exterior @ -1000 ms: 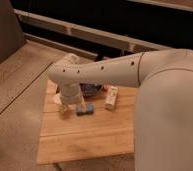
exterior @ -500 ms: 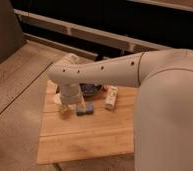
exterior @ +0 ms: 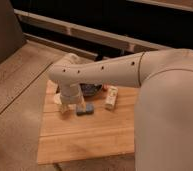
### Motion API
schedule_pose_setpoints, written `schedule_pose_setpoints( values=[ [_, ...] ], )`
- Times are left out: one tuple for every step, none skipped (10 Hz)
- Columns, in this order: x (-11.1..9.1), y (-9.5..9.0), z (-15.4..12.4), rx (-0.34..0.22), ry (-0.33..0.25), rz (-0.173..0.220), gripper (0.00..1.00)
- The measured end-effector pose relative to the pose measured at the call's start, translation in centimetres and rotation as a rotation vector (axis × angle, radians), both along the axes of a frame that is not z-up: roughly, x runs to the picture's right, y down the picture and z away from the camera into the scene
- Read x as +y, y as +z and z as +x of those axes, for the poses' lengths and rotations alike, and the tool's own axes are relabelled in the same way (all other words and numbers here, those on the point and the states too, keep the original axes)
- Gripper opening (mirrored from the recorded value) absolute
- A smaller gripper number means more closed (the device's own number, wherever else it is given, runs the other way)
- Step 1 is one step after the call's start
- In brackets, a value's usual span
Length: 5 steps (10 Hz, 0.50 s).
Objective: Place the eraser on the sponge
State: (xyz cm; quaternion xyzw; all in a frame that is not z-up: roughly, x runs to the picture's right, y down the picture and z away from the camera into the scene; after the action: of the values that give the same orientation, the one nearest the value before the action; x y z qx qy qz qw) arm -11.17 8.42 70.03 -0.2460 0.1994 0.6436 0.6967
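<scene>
The blue-grey sponge (exterior: 85, 109) lies on the wooden board (exterior: 85, 137), just right of the arm's lower end. My gripper (exterior: 69, 102) hangs at that end, well above the board and immediately left of the sponge, mostly covered by the white wrist. A dark shape (exterior: 93, 90) shows just behind the arm, above the sponge. It looks like the eraser, but the arm hides most of it. Nothing lies on top of the sponge.
A cream-white rectangular block (exterior: 111, 97) lies on the board right of the sponge. My large white arm (exterior: 115, 72) crosses the view from the right. The board rests on a speckled floor, with a dark ledge and rails behind.
</scene>
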Motion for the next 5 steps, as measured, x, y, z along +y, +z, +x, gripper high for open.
schedule_pose_setpoints(
  values=[
    [-1.6,-0.2,-0.2,-0.017,-0.008,0.063,0.65],
    [-3.5,-0.5,-0.5,-0.042,-0.017,0.136,0.65],
    [-5.5,-1.2,-1.0,-0.094,-0.039,0.219,0.65],
    [-6.1,-1.7,-1.3,-0.134,-0.051,0.252,0.65],
    [-6.4,-2.3,-1.6,-0.167,-0.056,0.274,0.65]
  ],
)
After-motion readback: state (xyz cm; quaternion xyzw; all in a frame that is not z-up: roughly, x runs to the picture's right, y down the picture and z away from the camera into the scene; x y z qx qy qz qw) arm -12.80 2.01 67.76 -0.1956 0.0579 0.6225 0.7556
